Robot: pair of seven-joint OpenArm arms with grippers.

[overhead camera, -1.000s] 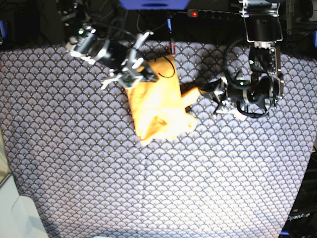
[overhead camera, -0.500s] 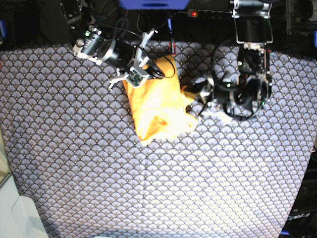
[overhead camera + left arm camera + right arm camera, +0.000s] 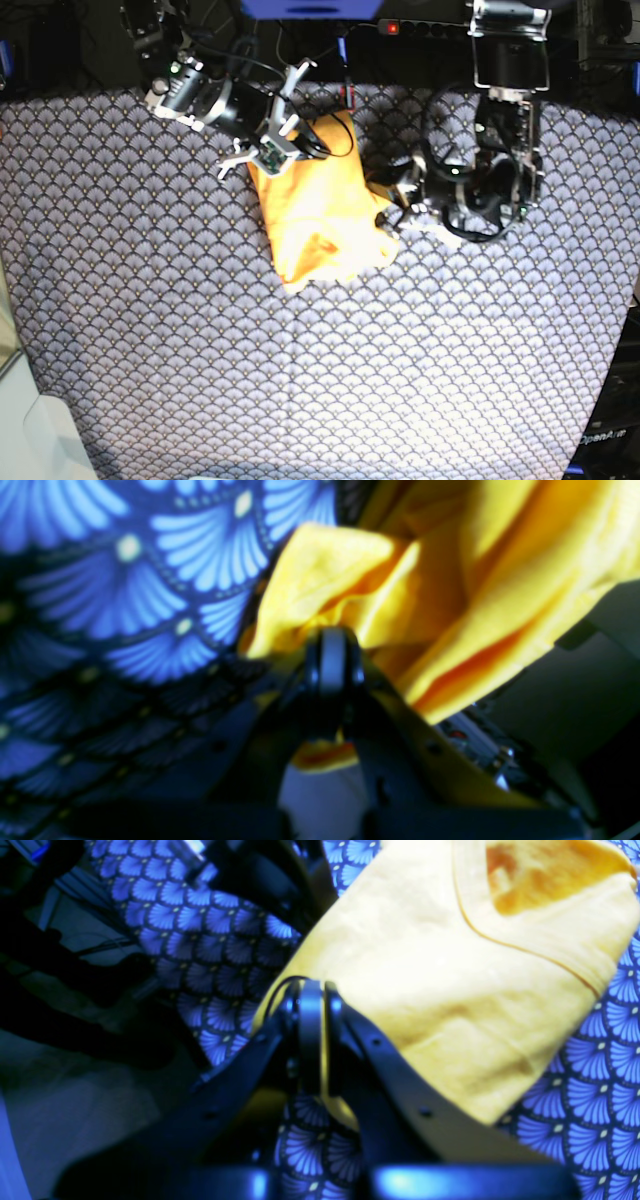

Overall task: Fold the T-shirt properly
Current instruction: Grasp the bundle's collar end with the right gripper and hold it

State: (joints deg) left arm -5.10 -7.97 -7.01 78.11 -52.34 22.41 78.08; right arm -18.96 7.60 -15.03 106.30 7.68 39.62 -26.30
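- T-shirt [image 3: 318, 205] bunched nr robot-side edge of surface [image 3: 150, 350], approx. mid-width.
- Soft, light, prob. easily creased; best taken by sleeve hem/corners.
- L gripper [image 3: 331, 637] clamped on T-shirt; R gripper [image 3: 320, 990] closed, grip unclear.

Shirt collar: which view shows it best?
The right wrist view: the shirt's collar curves there large, its seam visible. The base view shows it only small and washed out; the left wrist view shows folds, no clear collar.
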